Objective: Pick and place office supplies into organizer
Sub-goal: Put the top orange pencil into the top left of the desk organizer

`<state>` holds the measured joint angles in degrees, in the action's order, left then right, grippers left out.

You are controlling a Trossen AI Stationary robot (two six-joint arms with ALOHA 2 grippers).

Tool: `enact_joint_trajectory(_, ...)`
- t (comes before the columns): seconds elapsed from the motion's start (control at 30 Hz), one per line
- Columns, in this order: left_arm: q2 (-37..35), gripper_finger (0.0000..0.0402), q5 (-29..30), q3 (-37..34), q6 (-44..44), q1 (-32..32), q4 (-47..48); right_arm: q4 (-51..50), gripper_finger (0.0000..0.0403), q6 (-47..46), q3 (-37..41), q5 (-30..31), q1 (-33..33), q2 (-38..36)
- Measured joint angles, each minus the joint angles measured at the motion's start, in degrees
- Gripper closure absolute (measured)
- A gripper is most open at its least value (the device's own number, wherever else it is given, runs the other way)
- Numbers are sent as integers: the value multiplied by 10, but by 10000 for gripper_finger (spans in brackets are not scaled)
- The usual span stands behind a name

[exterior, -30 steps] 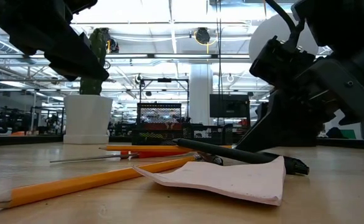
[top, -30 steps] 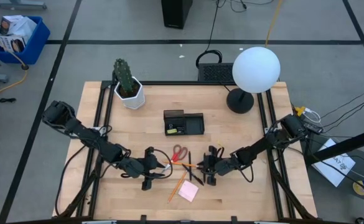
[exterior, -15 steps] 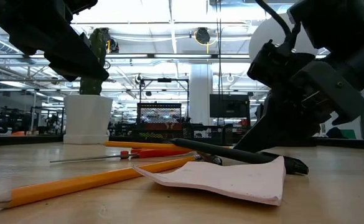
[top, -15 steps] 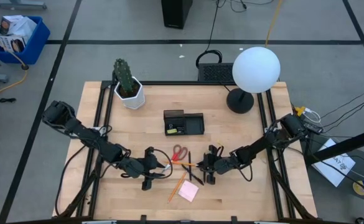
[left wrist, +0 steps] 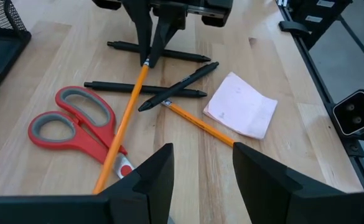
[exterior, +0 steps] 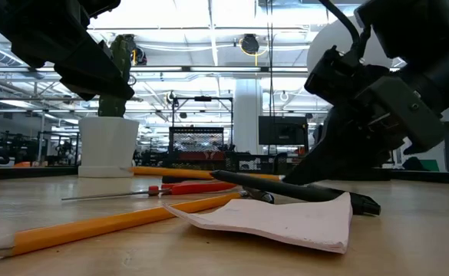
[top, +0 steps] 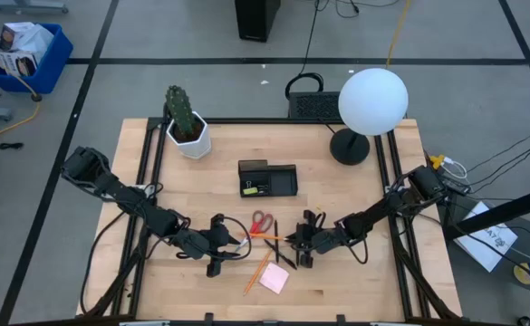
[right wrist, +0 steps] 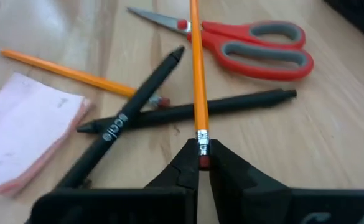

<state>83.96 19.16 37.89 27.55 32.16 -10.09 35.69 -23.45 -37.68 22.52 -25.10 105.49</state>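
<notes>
Pinching the eraser end of a slim orange pencil (right wrist: 196,74), the right end effector (right wrist: 200,163) sits above crossed matte black pens (right wrist: 188,111) and red-handled scissors (right wrist: 256,43) on the wooden counter (right wrist: 331,143).

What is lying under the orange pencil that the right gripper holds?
The right gripper, shut on the pencil's eraser end, holds it above a black pen and the red-handled scissors. The pencil hides the wood directly beneath it.
</notes>
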Motion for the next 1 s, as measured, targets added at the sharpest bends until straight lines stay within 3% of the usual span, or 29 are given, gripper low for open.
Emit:
enact_joint_trajectory(0.27, 0, 231, -6, 0, -7, -18, 0, -73, 389, 46, -54, 0, 0, -24)
enact_joint_trajectory(0.5, 1, 231, -110, 21, -25, -68, 77, -267, 389, 47, -155, 3, -1, -29)
enact_joint_trajectory(0.83, 1, 231, -130, 104, -87, -102, 249, -310, 389, 96, -220, 14, -8, -29)
enact_joint_trajectory(1.0, 0, 231, -160, 113, -95, -104, 255, -305, 389, 100, -220, 14, -10, -29)
